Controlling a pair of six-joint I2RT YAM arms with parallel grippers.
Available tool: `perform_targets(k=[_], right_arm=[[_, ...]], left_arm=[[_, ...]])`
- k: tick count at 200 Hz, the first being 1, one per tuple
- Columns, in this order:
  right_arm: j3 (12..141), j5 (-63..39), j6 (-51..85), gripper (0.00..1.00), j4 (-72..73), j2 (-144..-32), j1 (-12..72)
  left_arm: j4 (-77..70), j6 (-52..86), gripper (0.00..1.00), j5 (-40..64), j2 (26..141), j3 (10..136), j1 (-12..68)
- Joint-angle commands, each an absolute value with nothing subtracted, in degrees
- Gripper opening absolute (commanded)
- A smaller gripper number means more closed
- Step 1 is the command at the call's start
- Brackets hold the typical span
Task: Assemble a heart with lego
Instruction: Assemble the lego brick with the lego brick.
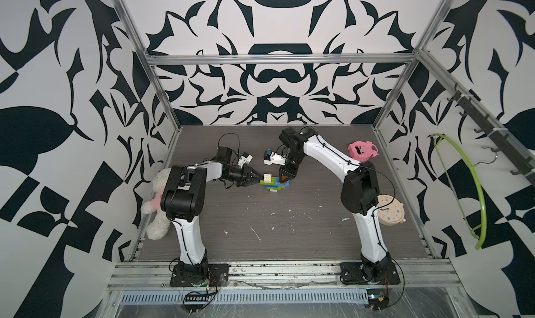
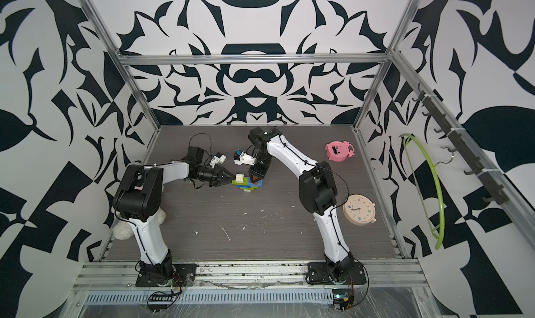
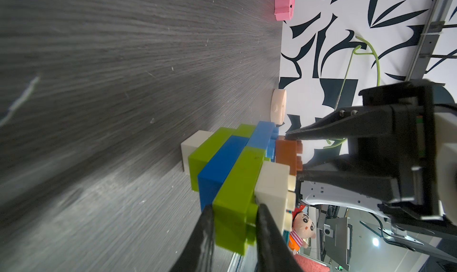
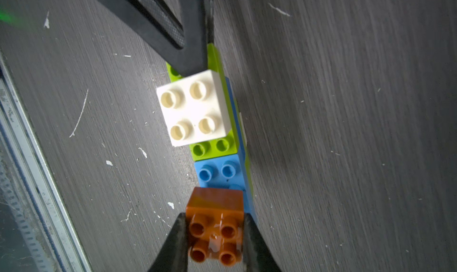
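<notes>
The heart (image 1: 273,184) (image 2: 247,185), a stepped cluster of lime green, blue and white lego, stands mid-table. My left gripper (image 1: 262,178) (image 3: 235,216) comes in level from the left and is shut on the end of the cluster's upper lime green brick (image 3: 237,196). A white square brick (image 4: 195,107) sits on that green brick. My right gripper (image 1: 285,179) (image 4: 215,236) points down and is shut on an orange square brick (image 4: 215,204) (image 3: 286,152). The orange brick rests against the studs of the top blue brick (image 4: 217,171) at the cluster's right end.
A pink round toy (image 1: 362,151) stands at the back right and a beige clock (image 1: 390,212) lies by the right arm. A white plush (image 1: 156,212) lies at the left edge behind the left arm. A green hanger (image 1: 474,186) hangs on the right wall.
</notes>
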State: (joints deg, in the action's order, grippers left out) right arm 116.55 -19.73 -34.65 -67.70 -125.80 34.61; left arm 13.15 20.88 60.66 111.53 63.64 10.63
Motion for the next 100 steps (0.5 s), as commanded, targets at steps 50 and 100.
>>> perform_targets(k=[50, 100], right_arm=[[110.95, -14.1, -36.11, 0.07, -61.96, -123.94, 36.3], [112.82, -14.79, -36.18, 0.07, -61.52, -125.32, 36.11]], left_arm=[[14.98, 18.8, 0.25, 57.48, 116.07, 66.94, 9.18], [16.78, 17.36, 0.24, 57.54, 117.2, 68.54, 9.14]])
